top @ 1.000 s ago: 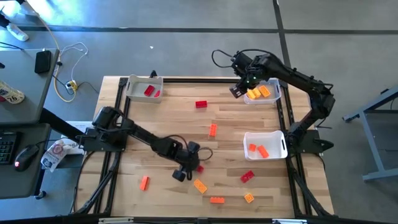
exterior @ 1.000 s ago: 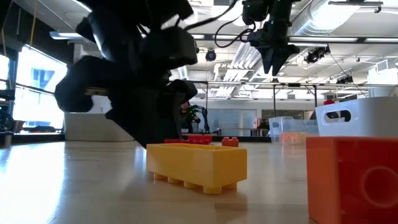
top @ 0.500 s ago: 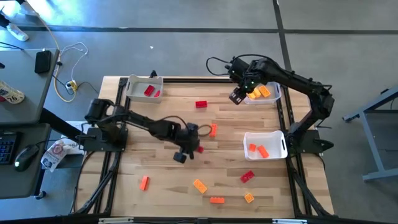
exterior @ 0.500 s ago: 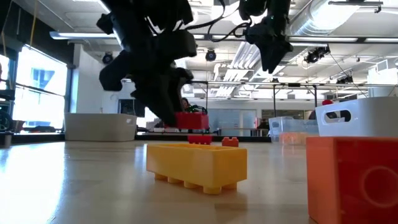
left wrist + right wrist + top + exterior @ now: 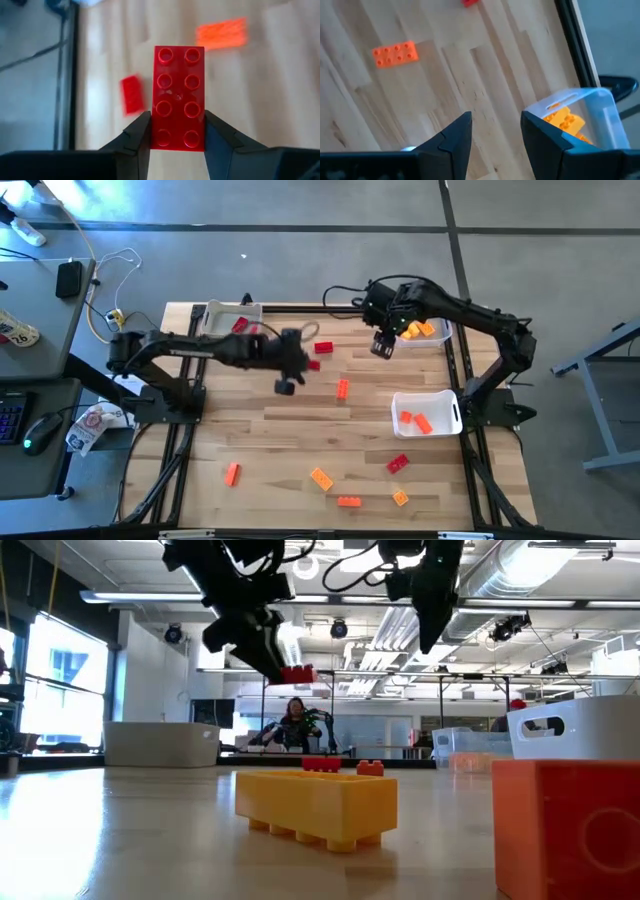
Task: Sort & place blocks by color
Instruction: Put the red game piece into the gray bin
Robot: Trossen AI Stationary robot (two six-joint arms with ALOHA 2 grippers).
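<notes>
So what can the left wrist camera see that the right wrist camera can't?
Only the left wrist view shows the left claw pinching a red block, with another red block on the table below. Only the right wrist view shows the empty right claw and a bin of yellow-orange blocks. Both show the wooden table and an orange block.

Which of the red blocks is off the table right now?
The red block clamped in the left gripper, carried above the table. The other red blocks lie on the wood or in the bin at the far-left corner.
</notes>
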